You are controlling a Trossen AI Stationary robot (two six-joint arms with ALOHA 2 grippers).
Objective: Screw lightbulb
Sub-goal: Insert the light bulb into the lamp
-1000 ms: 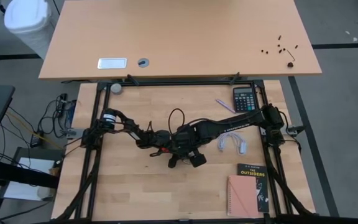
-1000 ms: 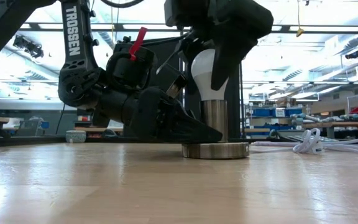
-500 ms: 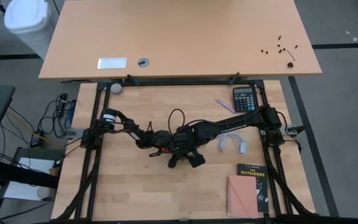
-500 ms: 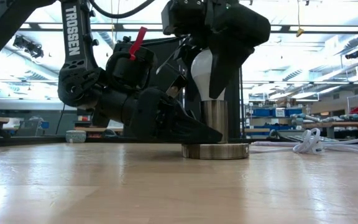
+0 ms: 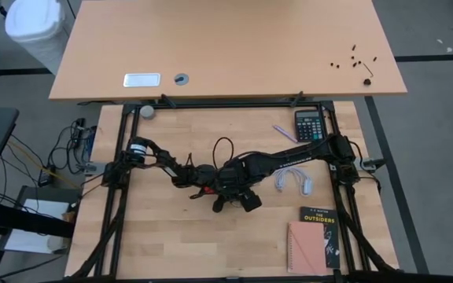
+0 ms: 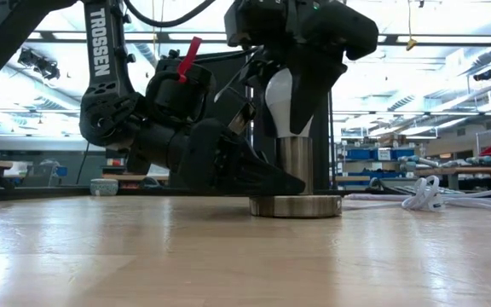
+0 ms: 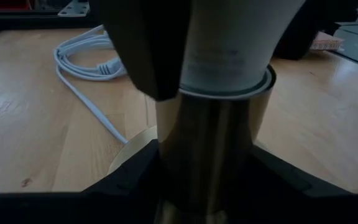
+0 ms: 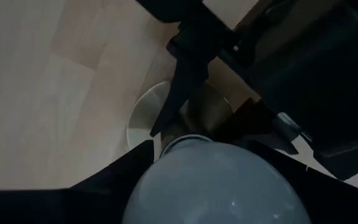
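Lightbulb (image 6: pixel 281 102) sits upright in the metal socket (image 6: pixel 296 175), mid-bench; low view shows it best, white body with its narrow end down at the socket's rim. High view hides bulb and socket entirely under the two arms meeting at centre.

Left wrist view: bulb's lower part (image 7: pixel 229 43) seated at the socket's top rim, left end effector (image 7: pixel 207 177) with dark fingers narrow on both sides of the socket column (image 7: pixel 210 149), gripping it low. White cord (image 7: pixel 86 68) coiled on the bench (image 7: pixel 30 137) behind. Right wrist view looks straight down on the bulb's dome (image 8: pixel 219 183), the socket's round base (image 8: pixel 145 115) visible past it.

Right end effector (image 6: pixel 292 89) comes down from above, fingers closed around the bulb body. Right arm (image 5: pixel 289 157) reaches in from the right edge of the bench, stretched across to centre. Left arm (image 5: pixel 160 157) comes from the left edge, folded low, its end effector level with the bench top.

Calculator (image 5: pixel 309 124), book (image 5: pixel 321 228) and notebook (image 5: pixel 303 248) lie at the right side, well apart from the work.
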